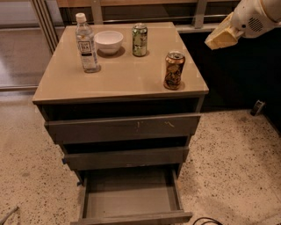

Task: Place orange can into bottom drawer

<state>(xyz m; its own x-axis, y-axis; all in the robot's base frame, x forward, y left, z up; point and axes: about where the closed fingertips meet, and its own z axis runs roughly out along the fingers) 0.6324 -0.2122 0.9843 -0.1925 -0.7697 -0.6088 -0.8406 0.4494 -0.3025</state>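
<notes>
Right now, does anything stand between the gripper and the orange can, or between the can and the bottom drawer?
Nothing visible. The gripper hangs up right of the cabinet, with open space to the orange can at the top's front right. The bottom drawer is pulled out past the two upper drawer fronts.

I see a speckled terrazzo floor (237, 154) around the tan desk (123, 77), dark panelling (228, 79) behind at right and metal rails (199, 11) along the back. The claw (218, 39) hangs upper right, beyond the desk.
</notes>
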